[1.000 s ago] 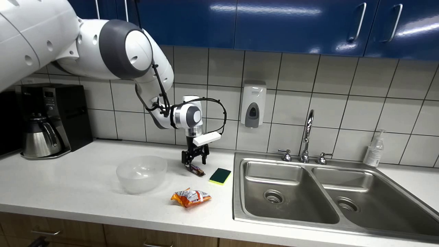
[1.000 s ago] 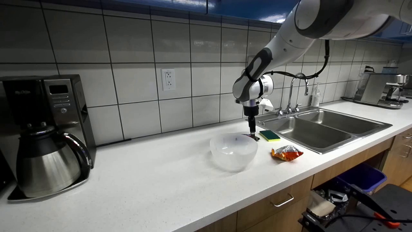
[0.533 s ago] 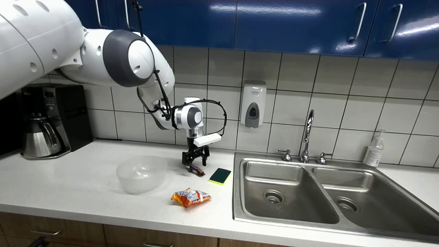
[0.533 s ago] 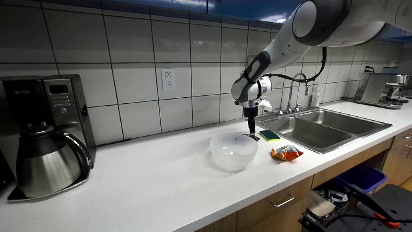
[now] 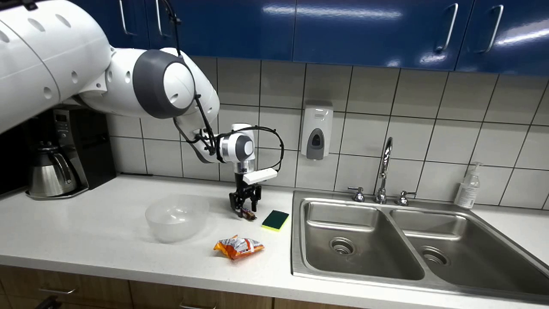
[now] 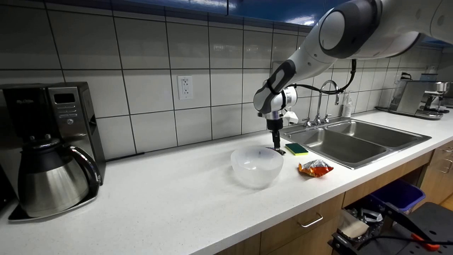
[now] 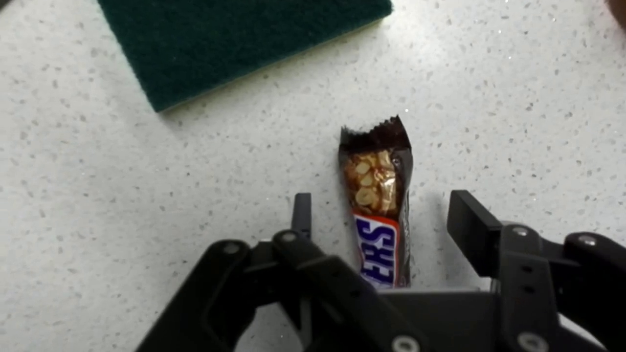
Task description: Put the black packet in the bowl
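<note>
The black packet [image 7: 381,244] is a narrow dark candy wrapper with a nut picture and a blue-and-white label. It lies on the counter; its near end is hidden behind the gripper. My gripper [image 7: 381,210] is open, with one finger on each side of the packet and a visible gap to both. In an exterior view the gripper [image 5: 246,209] is low at the counter, over the packet [image 5: 249,215]. The translucent whitish bowl [image 5: 176,219] stands to its left there. The bowl [image 6: 256,168] also shows in an exterior view, partly in front of the packet [image 6: 281,152].
A dark green and yellow sponge [image 5: 275,219] lies close beside the packet. An orange and silver crinkly packet [image 5: 238,247] lies nearer the counter's front edge. A metal double sink [image 5: 360,240] is beyond the sponge. A coffee maker [image 6: 53,148] stands at the counter's far end.
The arm has come down slightly, and the upper arm links have sunk. The fingers look somewhat closer together around the packet. The packet and bowl have not visibly moved.
</note>
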